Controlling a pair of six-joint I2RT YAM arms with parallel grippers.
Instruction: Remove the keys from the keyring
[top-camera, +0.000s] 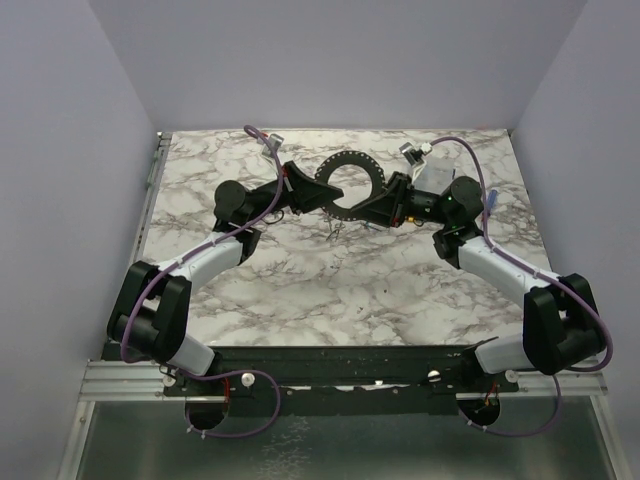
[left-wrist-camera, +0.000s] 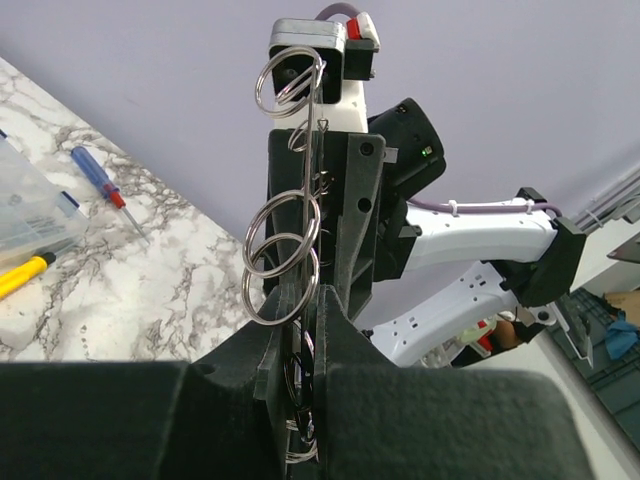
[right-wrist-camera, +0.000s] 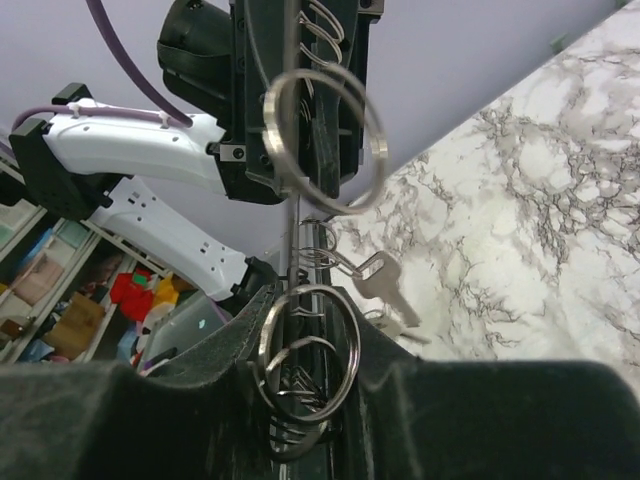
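The keyring (top-camera: 350, 180), a flat grey ring with small holes round its rim, is held between both grippers above the marble table. My left gripper (top-camera: 303, 190) is shut on its left side and my right gripper (top-camera: 385, 200) on its right side. In the left wrist view the keyring (left-wrist-camera: 313, 150) stands edge-on between my shut fingers (left-wrist-camera: 345, 330), with several split rings (left-wrist-camera: 283, 262) through it. In the right wrist view the keyring (right-wrist-camera: 291, 215) is edge-on too, and small grey keys (right-wrist-camera: 380, 282) hang from split rings (right-wrist-camera: 325, 140). In the top view the keys (top-camera: 337, 226) dangle under the ring. No coloured heads show.
A clear plastic packet (top-camera: 428, 165) lies at the back right behind the right arm. A blue and red screwdriver (left-wrist-camera: 100, 180), a clear box (left-wrist-camera: 30, 215) and a yellow-handled tool (left-wrist-camera: 25, 275) lie on the table (top-camera: 300, 280). Grey walls close three sides.
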